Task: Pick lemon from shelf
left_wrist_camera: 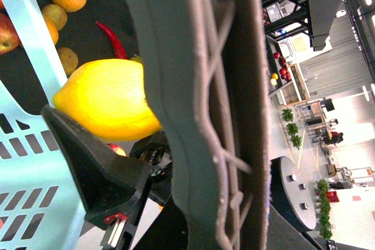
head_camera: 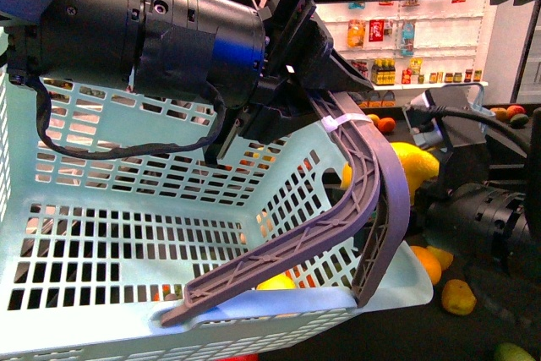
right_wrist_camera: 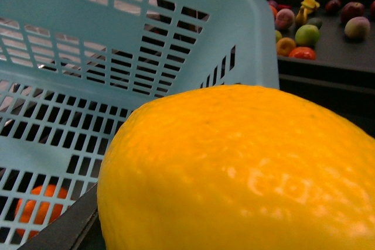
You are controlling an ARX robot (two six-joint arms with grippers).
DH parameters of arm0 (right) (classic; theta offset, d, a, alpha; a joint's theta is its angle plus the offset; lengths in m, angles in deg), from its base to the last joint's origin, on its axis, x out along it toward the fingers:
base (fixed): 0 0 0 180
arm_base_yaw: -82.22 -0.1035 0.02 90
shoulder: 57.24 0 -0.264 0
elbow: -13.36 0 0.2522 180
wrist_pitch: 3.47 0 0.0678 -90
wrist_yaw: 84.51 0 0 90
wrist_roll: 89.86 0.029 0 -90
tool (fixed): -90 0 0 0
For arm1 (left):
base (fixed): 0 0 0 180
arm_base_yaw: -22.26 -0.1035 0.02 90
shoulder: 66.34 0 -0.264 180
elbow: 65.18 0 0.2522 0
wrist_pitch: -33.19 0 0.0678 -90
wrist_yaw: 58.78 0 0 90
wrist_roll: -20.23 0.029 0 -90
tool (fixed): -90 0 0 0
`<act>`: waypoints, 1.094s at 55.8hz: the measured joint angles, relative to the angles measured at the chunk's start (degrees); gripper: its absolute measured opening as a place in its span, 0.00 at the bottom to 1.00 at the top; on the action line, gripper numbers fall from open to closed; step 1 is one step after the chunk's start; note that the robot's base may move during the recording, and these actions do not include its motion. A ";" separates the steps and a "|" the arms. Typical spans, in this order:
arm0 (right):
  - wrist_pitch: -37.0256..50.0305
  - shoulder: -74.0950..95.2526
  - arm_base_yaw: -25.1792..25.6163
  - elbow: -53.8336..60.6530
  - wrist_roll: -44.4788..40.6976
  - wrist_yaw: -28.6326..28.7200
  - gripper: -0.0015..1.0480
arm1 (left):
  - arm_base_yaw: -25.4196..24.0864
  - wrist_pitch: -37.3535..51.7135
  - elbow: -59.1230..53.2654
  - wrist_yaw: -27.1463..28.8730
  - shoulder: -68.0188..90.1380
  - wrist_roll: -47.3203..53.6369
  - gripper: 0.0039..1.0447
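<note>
The big yellow lemon is clamped in my right gripper, just outside the right wall of the light-blue basket. It fills the right wrist view as lemon, with the basket close behind. In the left wrist view the lemon rests against a black finger. My left gripper is shut on the basket's grey handle, which it holds up in front of me. The shelf shows as a dark deck under the right arm.
Loose fruit lies on the shelf deck: an orange, a yellow fruit, a red chilli, more fruit. An orange shows through the basket's slats. White shelves of bottles stand far behind.
</note>
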 joint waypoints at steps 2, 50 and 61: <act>0.00 0.35 -0.42 0.11 0.04 0.50 0.68 | 0.00 0.00 0.00 0.00 0.00 0.00 0.08; 1.33 -10.27 9.40 7.96 4.96 -8.46 0.98 | 0.00 0.00 0.00 -0.02 0.04 -0.59 0.08; -4.46 -22.43 12.00 14.80 4.94 -8.57 0.98 | 0.00 0.00 0.00 0.00 0.04 -0.63 0.08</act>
